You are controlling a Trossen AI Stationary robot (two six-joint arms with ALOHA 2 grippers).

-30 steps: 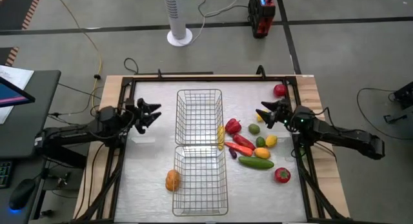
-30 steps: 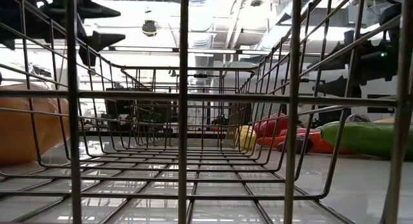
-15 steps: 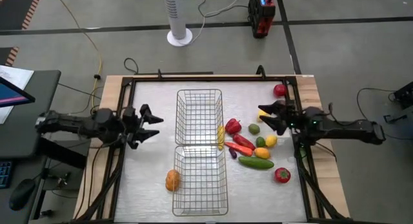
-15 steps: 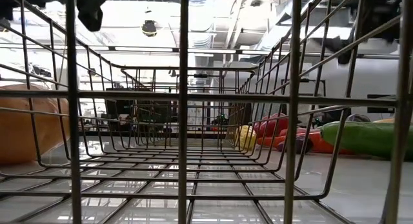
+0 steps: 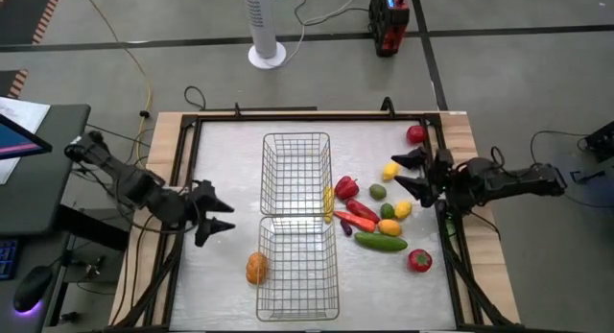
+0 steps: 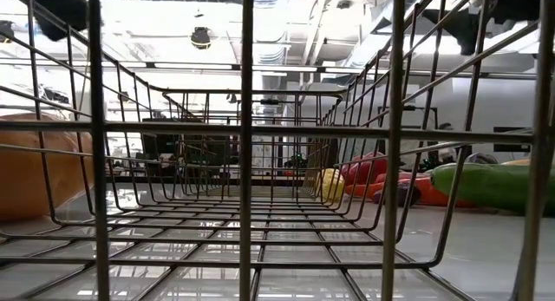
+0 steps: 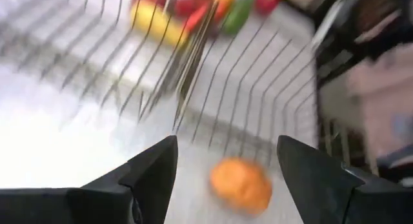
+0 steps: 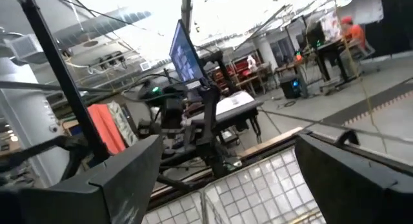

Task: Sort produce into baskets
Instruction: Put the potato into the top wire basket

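Note:
Two wire-mesh baskets stand end to end at the table's middle, the far one (image 5: 297,173) and the near one (image 5: 298,267); both show no produce inside. An orange (image 5: 256,267) lies on the table just left of the near basket; it also shows in the left wrist view (image 7: 242,184). My left gripper (image 5: 217,222) hangs open above the table, left of and a little beyond the orange. The other produce lies right of the baskets: red pepper (image 5: 346,188), banana (image 5: 328,203), cucumber (image 5: 380,241), lemon (image 5: 390,170), red apples (image 5: 415,134). My right gripper (image 5: 407,173) is open and empty beside the lemon.
More pieces lie in the right-hand pile: a lime (image 5: 378,191), a small orange fruit (image 5: 389,227) and a red fruit (image 5: 419,260) near the right rail. A black frame (image 5: 288,117) edges the table. In the low view the cucumber (image 6: 494,184) shows through the basket's mesh.
My left gripper has swung toward the table's near edge, toward the orange, and now tips down at it, still open. My right gripper has risen to the top edge of the low view and pulled a little toward the table's right edge, still open. No produce has moved.

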